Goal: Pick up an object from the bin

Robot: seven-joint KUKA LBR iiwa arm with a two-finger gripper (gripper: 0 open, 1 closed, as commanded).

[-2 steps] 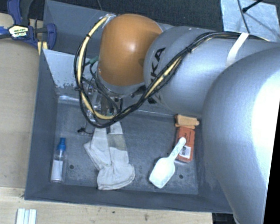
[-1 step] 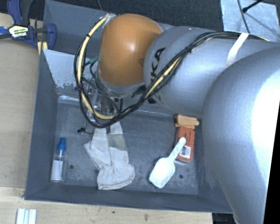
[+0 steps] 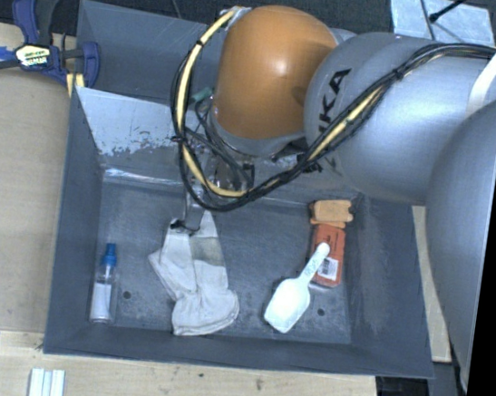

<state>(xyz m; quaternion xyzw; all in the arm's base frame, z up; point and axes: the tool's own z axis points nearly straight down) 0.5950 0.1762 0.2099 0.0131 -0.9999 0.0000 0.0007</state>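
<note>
A robot arm (image 3: 407, 105), its wrist capped by an orange cover (image 3: 266, 71), reaches into a grey metal bin (image 3: 72, 241) from the right. Its gripper (image 3: 188, 219) sits low at the upper end of a crumpled white cloth (image 3: 194, 290) in the middle of the bin floor. The wrist and its cables crowd the tool, so it cannot be told whether the gripper is open or closed on the cloth. The fabric's top edge appears to rise toward it, though that may be only a fold. A small clear bottle with a blue cap (image 3: 105, 284) lies well apart near the left wall. A white plastic scoop (image 3: 291, 301) rests to the right, its handle across an orange-red pack with a tan top (image 3: 330, 250). The cloth looks light, soft and limp: it should give under pressure, bunch rather than slip, and hang down when raised, with no risk of breakage. A pinch on a raised fold, such as the ridge at the upper end beneath the gripper, seems the surest hold. A flat single layer could be missed against the bin floor. The bulkier, rolled lower end will likely drag before it lifts clear.
</note>
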